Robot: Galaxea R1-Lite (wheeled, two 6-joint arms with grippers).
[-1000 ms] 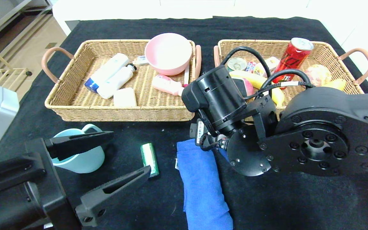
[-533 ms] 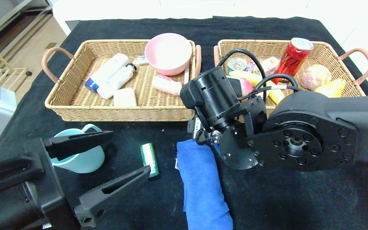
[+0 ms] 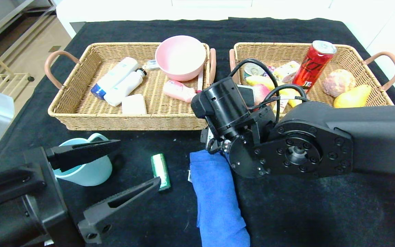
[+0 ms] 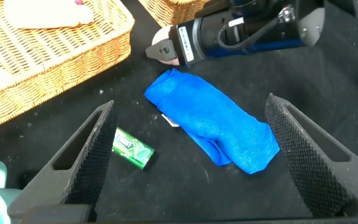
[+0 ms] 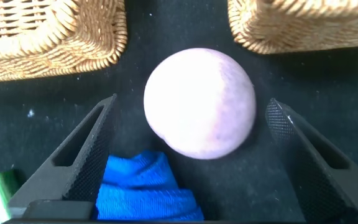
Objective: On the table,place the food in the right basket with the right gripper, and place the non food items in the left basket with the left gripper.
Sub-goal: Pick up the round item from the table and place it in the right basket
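Right claw [image 5: 191, 155] spread wide around the pale round fruit [image 5: 199, 103] on the table between its fingers, so best centred, lowered, squeezed gently; left claw [image 3: 106, 178] wide, idle.

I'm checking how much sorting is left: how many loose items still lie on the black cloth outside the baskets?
4: a blue mug near the left gripper, a green packet, a blue towel, and a pale round fruit between the right gripper's open fingers. Others may hide under the arms.

Between the right gripper's black ribbed fingers [image 5: 82, 158] sits a pale pink-white ball [image 5: 199, 102]. Just below it lies a bright blue cloth [image 5: 146, 196]. Beyond the fingertips are tan woven baskets [image 5: 48, 31].
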